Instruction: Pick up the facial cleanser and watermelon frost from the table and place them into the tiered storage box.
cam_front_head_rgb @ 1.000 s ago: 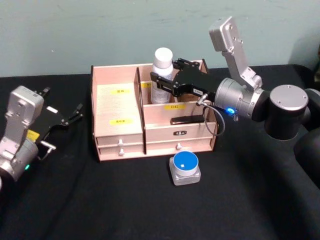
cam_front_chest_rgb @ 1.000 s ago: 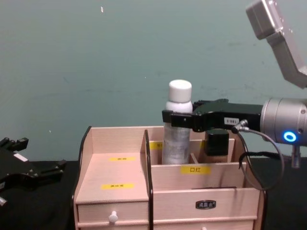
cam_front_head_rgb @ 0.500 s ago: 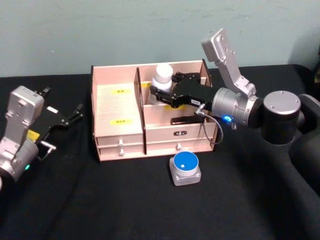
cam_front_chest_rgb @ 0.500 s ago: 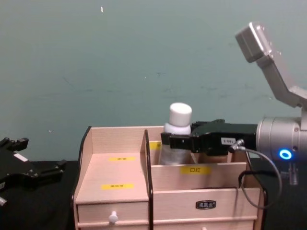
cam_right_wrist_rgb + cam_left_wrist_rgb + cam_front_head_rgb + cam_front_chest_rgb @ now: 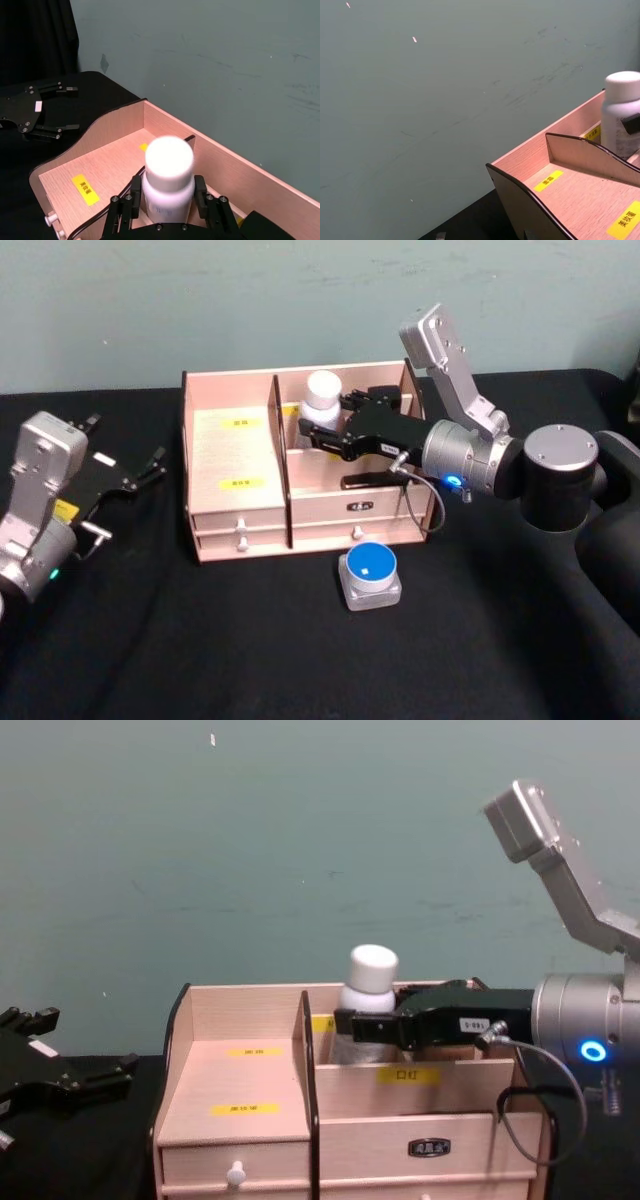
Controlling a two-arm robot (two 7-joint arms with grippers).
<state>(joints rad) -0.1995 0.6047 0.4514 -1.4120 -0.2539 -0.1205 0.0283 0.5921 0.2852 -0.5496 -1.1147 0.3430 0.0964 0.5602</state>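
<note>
Item: white-capped facial cleanser bottle [image 5: 322,392], upright in a rear compartment of the tiered storage box [image 5: 233,450], just right of the tall divider, cap above the back wall. I cannot tell whether its base rests on the compartment floor. Hazards, as I judge them: if I let go before the base is down, the bottle may drop and tip against the divider. If I lift out carelessly, a finger may drag the bottle up or knock it over. A sideways nudge of the arm could shove the light box across the table. The cable loop [image 5: 425,502] hanging by the box's right side wall could catch on it. Right gripper [image 5: 322,432]: reaches into the box from the right, opening around the bottle's body just under the cap, one finger on each side, spread just wider than the bottle. Left gripper [image 5: 70,108]: held still above the table well left of the box, fingers spread, holding nothing. Watermelon frost [image 5: 371,576]: blue-topped case on the table just in front of the drawers, not yet picked up.
</note>
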